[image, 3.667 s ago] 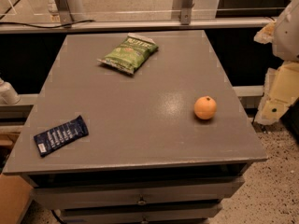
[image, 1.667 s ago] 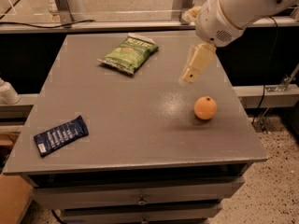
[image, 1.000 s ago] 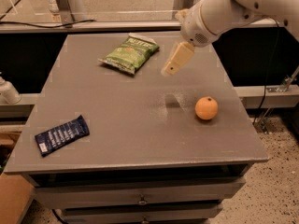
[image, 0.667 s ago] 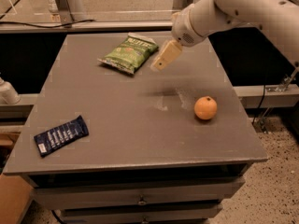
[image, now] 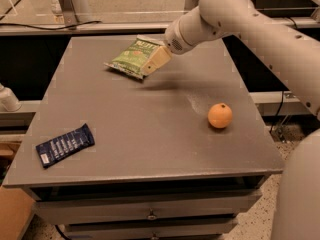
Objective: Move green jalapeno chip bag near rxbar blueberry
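Observation:
The green jalapeno chip bag (image: 132,56) lies at the back of the grey table (image: 150,119), left of centre. My gripper (image: 154,62) is at the bag's right edge, right over or against it; the white arm reaches in from the upper right. The rxbar blueberry (image: 65,145), a dark navy wrapper with white lettering, lies flat near the table's front left corner, far from the bag.
An orange (image: 220,116) sits on the right side of the table. Metal posts and a rail run behind the table's back edge. A drawer front shows below the table's front edge.
The arm has swung in from the right side of the table, passing behind the orange, and the gripper has moved left and back until it reaches the chip bag's right edge.

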Action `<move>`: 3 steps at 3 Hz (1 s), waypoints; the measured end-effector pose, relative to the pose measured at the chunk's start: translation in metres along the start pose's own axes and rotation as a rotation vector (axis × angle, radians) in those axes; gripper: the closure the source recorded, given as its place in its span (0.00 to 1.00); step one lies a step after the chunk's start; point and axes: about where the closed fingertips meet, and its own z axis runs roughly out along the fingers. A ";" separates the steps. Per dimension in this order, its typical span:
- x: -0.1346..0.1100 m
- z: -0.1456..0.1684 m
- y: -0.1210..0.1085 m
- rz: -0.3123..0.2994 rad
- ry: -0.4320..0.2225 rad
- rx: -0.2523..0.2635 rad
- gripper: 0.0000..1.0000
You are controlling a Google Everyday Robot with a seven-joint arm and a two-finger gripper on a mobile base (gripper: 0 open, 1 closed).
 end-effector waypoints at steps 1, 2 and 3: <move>-0.006 0.034 0.010 0.046 -0.006 -0.045 0.00; -0.008 0.056 0.019 0.064 -0.006 -0.078 0.19; -0.011 0.066 0.021 0.066 -0.002 -0.089 0.41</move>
